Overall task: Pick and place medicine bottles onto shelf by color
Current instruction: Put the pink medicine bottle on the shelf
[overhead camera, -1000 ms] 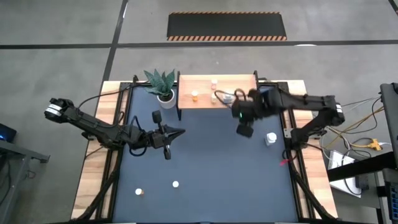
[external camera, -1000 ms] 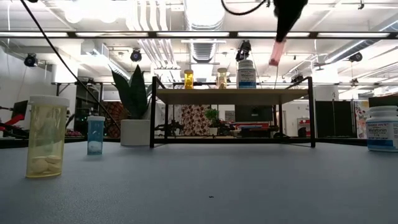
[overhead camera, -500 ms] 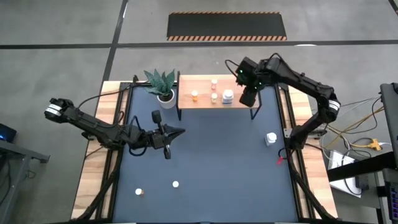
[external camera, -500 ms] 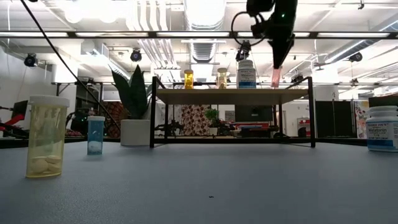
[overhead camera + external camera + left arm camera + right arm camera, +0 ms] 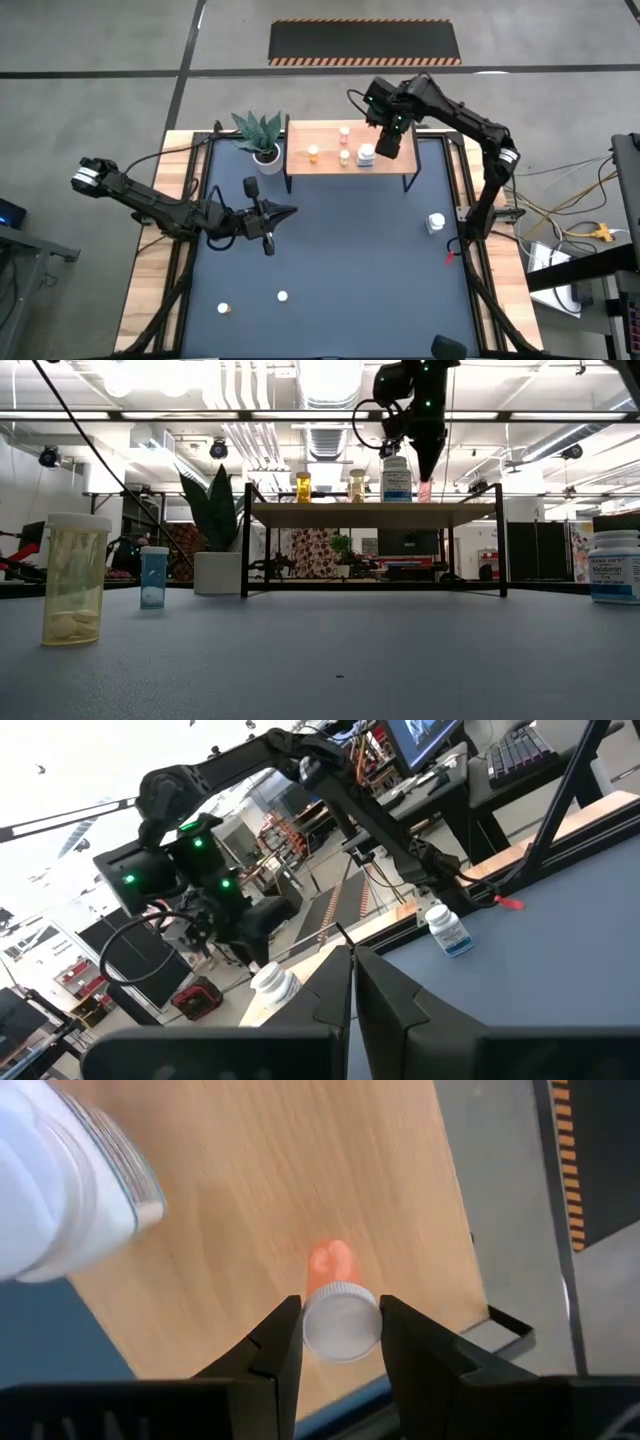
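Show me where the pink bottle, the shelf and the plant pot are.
pink bottle (image 5: pixel 340 1323): right wrist view, on its white cap.
shelf (image 5: pixel 370 515): low view, on the board's front edge.
plant pot (image 5: pixel 217 573): low view, on its white side.

Four views: overhead, table-level, two wrist-mounted.
High looks straight down on the table (image 5: pixel 330 270); low looks level across it; both share the shelf (image 5: pixel 330 152), closest in right wrist.

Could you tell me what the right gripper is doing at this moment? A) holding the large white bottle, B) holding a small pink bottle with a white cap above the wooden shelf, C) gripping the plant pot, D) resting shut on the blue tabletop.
B: the right gripper has its fingers on either side of the pink bottle, over the shelf.
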Tool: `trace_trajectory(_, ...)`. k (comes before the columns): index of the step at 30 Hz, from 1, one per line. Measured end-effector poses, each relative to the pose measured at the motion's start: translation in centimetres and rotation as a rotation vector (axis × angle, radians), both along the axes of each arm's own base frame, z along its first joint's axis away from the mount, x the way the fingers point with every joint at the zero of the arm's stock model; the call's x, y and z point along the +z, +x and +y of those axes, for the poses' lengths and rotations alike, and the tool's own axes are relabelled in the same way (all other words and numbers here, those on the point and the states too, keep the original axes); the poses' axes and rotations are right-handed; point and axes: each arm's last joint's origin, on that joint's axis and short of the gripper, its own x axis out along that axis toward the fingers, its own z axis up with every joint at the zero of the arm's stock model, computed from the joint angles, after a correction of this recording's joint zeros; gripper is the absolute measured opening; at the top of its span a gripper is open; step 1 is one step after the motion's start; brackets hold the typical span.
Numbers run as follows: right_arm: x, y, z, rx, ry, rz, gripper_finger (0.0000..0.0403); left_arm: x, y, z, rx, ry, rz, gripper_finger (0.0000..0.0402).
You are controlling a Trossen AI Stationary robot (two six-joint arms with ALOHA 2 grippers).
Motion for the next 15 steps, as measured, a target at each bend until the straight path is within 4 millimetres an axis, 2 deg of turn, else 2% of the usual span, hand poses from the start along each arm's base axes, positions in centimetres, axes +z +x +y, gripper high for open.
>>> trace_trajectory(5,0.6,0.4,-0.9,-0.021,0.008,-0.040,0.0110,0.0,0.0,0.0,0.000,0.000,0.001,0.0000)
trace_trajectory(15,0.9,-0.7,-1.6,-0.095,0.022,-0.034,0.0110,-0.1,0.0,0.0,-0.001,-0.008,0.001,0.0000)
